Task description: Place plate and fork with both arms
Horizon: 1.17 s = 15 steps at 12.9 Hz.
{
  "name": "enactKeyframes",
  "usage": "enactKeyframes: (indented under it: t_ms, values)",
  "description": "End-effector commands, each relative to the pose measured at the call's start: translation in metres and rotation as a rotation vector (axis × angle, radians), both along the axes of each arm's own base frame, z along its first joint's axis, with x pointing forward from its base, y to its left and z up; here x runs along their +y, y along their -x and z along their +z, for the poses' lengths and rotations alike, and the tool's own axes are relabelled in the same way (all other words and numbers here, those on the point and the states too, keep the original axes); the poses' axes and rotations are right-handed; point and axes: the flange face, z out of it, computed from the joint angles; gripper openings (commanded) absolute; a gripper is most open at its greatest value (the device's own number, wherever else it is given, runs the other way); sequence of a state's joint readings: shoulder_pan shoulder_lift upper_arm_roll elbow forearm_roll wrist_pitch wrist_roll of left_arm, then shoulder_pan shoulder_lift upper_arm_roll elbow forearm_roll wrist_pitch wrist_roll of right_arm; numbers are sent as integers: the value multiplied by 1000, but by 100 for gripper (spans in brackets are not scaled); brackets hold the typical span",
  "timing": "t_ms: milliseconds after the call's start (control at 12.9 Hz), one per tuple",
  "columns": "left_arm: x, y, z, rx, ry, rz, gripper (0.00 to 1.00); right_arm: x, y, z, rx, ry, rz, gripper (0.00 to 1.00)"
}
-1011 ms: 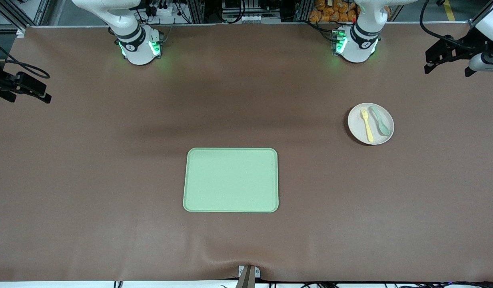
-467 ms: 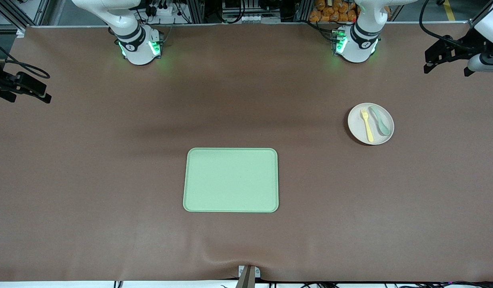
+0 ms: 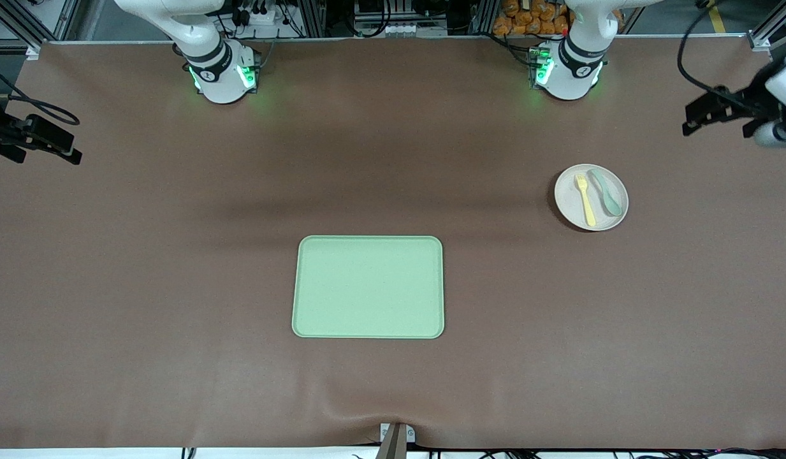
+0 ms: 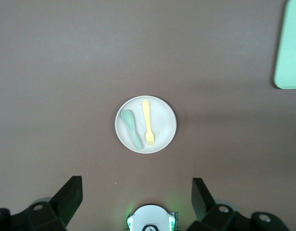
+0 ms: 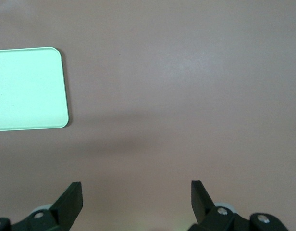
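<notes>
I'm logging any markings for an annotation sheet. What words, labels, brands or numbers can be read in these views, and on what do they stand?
No text can be read.
Round off-white plastic plate, pale-yellow plastic fork, grey-green spoon, rectangular light-green tray: no markings show.
White arm bases: each has a small dark round mark, too small to read.
Brown table cover: none.

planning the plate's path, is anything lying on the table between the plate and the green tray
Nothing: in the front view the stretch between the plate and the tray is bare brown table. The left wrist view shows the same.
</notes>
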<state>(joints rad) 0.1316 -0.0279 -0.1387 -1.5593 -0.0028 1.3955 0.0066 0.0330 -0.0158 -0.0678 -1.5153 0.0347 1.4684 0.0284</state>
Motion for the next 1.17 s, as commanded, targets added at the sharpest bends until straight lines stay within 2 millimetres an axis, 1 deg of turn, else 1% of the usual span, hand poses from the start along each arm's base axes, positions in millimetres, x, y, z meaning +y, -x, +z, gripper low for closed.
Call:
enactKeyframes:
  t_ms: [0,233,311,389,544,622,856,933,1089]
  values:
    - [51,-25,-33,34,14,74,100,-2,3,0,2,-14,6,100]
    - [64,-43,-71,70,20,92,100,-2,3,0,2,-14,6,100]
    - [70,-46,-77,68,27,103,100,-2,3,0,2,-14,6,100]
    - [77,-46,-90,93,23,109,100,-2,3,0,2,-14,7,100]
    - [78,-50,-136,115,11,106,100,-2,3,0,2,-14,7,100]
    - [78,-49,-158,119,11,104,100,-2,3,0,2,-12,6,100]
    - [76,-30,-223,182,13,102,100,-2,3,0,2,-14,7,100]
    - [77,-22,-244,204,2,97,100,-2,3,0,2,-14,6,100]
    - [85,1,-291,239,-31,88,100,-2,3,0,2,-14,6,100]
